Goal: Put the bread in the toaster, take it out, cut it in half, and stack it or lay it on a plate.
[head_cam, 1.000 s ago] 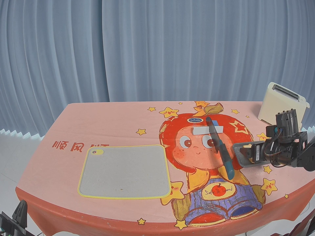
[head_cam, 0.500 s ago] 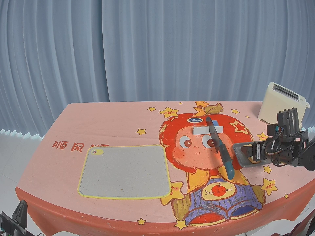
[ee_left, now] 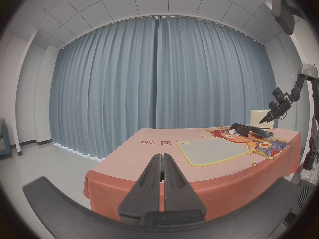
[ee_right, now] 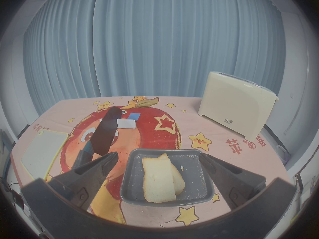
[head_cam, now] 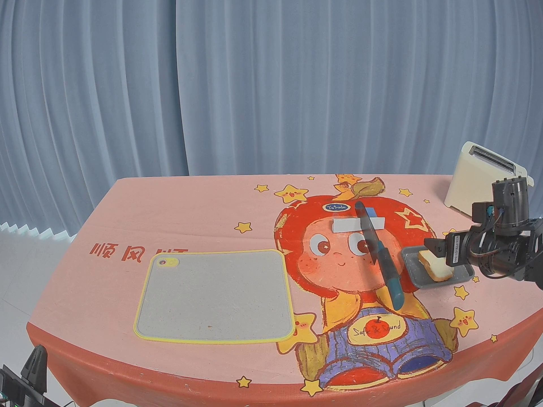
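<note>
The left gripper (ee_left: pixel 162 174) hangs off the table (head_cam: pixel 169 210) near its left front corner, jaws pressed together. On the table lies a grey cutting board (head_cam: pixel 215 296), then a knife (head_cam: pixel 380 255) leaning on a small white block (head_cam: pixel 349 225), just beside a grey tray (head_cam: pixel 411 264). The bread (head_cam: pixel 434 265) lies in the tray as two slices. The right gripper (ee_right: pixel 159 156) hovers above them, jaws wide apart. The toaster (head_cam: pixel 485 177) stands behind.

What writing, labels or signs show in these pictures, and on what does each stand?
Red characters on the tablecloth, last one partly under the cutting board: not transcribed.
Oval label on the cartoon's hair: too small.
Lettering on the apple badge: small, uncertain.
Mark on the toaster side: too small.
</note>
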You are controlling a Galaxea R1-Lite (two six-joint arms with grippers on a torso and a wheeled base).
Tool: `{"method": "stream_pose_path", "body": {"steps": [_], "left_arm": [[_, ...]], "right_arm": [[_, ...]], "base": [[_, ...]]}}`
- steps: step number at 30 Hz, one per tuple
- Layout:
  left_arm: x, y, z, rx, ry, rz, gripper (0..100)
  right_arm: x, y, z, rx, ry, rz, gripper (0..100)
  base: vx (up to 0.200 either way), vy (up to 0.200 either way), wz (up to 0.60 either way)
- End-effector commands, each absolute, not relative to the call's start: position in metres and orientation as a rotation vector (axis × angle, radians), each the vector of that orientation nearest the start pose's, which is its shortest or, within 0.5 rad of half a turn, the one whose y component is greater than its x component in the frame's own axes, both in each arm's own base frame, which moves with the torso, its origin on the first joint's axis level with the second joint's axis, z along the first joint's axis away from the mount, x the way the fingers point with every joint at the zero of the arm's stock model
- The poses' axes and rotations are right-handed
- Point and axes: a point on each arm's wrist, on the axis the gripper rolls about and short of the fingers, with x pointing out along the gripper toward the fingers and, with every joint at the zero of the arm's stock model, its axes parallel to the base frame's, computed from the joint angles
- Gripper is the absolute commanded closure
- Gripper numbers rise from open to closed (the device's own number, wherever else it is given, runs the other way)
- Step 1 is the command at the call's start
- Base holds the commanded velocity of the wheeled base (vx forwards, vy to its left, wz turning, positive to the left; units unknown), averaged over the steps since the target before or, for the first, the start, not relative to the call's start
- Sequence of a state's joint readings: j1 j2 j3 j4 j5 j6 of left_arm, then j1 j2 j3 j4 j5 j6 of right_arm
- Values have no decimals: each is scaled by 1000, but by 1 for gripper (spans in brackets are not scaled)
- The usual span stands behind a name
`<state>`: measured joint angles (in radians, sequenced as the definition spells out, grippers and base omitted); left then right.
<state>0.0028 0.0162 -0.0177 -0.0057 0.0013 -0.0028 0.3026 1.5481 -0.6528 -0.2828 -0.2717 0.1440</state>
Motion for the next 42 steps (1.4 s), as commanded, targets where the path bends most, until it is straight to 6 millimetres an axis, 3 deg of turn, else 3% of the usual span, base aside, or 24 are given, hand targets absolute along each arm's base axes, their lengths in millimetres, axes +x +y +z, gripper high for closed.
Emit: {"method": "stream_pose_path", "body": {"steps": [1, 11, 28, 33, 42], "left_arm": [[-23, 0, 76, -3, -6, 5, 100], [-23, 0, 76, -3, -6, 5, 100], [-23, 0, 76, -3, -6, 5, 100], [-23, 0, 76, -3, -6, 5, 100], [-23, 0, 76, -3, -8, 5, 100]], "right_arm": [[229, 65, 164, -19, 542, -9, 0], [231, 49, 178, 8, 488, -63, 0], [227, 47, 182, 13, 472, -70, 0], [227, 37, 188, 20, 447, -105, 0], [219, 35, 202, 55, 359, -33, 0]], "base": [[0, 0, 0], [0, 0, 0], [0, 0, 0], [0, 0, 0], [0, 0, 0]]}}
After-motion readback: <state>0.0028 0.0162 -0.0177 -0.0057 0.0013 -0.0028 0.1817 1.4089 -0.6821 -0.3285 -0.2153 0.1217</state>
